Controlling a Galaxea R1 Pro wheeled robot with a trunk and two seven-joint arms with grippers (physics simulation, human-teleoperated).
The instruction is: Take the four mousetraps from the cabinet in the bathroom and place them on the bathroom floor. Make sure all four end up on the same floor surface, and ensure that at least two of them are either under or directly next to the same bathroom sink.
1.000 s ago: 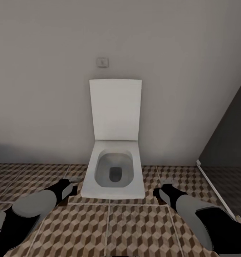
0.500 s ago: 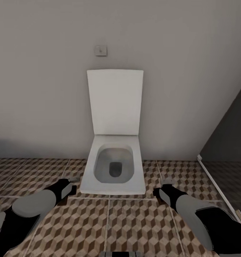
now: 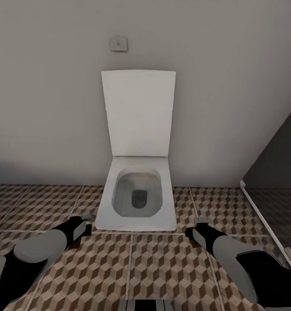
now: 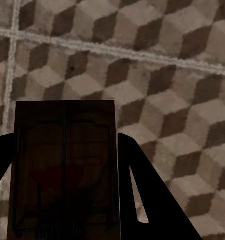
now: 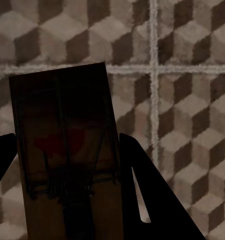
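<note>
Mousetraps (image 4: 65,170) (image 5: 67,150) clamped in both jaws (one each); I face toilet (image 3: 137,198), neither on bathroom floor (image 3: 171,268) yet.

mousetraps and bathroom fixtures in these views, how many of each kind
mousetraps: 2, one between the left gripper's fingers, one between the right gripper's fingers
toilet: 1
wall button plate: 1
total: 4
</note>
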